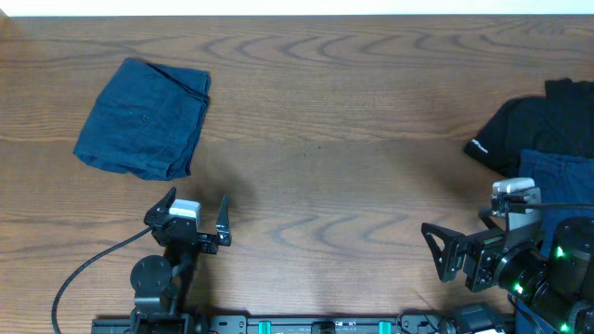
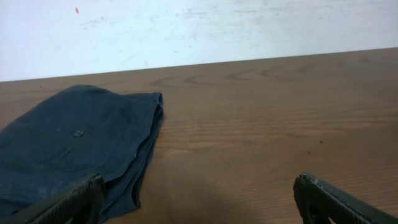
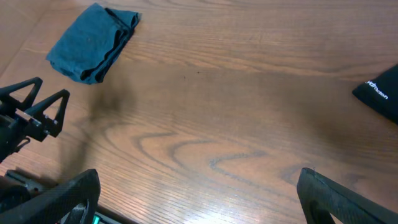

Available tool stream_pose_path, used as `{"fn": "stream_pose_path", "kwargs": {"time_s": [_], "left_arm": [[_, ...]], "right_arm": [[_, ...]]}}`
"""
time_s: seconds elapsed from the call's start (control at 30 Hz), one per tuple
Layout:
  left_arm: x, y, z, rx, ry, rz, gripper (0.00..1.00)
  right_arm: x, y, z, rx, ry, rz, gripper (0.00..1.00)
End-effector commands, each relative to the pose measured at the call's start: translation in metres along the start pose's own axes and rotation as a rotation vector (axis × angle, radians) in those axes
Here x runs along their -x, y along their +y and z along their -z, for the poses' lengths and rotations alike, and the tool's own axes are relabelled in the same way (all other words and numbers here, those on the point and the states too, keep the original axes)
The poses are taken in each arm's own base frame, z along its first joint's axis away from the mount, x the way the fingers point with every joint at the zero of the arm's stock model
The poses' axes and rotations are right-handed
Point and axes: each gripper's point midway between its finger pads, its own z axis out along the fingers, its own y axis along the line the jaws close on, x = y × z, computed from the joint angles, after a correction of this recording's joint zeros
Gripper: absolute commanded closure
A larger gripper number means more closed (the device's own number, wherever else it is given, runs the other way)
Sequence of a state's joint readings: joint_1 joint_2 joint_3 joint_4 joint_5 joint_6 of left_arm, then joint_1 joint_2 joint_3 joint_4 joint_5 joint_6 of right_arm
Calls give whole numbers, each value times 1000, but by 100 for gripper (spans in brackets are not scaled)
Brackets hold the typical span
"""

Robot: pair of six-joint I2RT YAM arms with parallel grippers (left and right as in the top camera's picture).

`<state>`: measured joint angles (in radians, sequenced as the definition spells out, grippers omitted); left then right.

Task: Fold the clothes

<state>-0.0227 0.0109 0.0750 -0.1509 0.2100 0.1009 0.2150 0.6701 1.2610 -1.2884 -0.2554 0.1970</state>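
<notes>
Black jaws gape empty over woodgrain table [image 1: 353,186]; folded blue shorts [image 1: 144,119] seem denim.

Dark blue, faintly mottled: the denim shorts [image 1: 144,119]. My worktop [image 1: 353,121] is warm brown wood with looping darker grain. The garment [image 1: 520,130] at my right is black with small white lettering, and a second blue cloth [image 1: 566,172] shows beside it. The wall [image 2: 186,25] is scuffed white; my jaws, matte black.
</notes>
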Motion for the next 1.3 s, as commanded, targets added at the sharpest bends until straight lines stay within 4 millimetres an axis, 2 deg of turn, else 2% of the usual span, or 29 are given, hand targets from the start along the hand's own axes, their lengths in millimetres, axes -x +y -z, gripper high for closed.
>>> {"fn": "stream_pose_path", "kwargs": {"time_s": [0.0, 0.9, 1.0, 1.07, 1.17, 1.27], "left_arm": [[-11, -2, -2, -10, 21, 12, 2], [-12, -2, -2, -10, 22, 12, 2], [-12, -2, -2, -10, 23, 12, 2], [-12, -2, -2, -10, 22, 12, 2], [-12, -2, -2, -10, 22, 12, 2], [-12, -2, -2, -10, 23, 12, 2]], "right_arm": [[0, 1, 0, 4, -2, 1, 1], [0, 0, 0, 4, 0, 1, 1], [-10, -3, 0, -13, 38, 1, 1], [4, -16, -1, -87, -22, 20, 1], [44, -28, -10, -154, -191, 46, 1], [74, -37, -23, -192, -335, 58, 1]]}}
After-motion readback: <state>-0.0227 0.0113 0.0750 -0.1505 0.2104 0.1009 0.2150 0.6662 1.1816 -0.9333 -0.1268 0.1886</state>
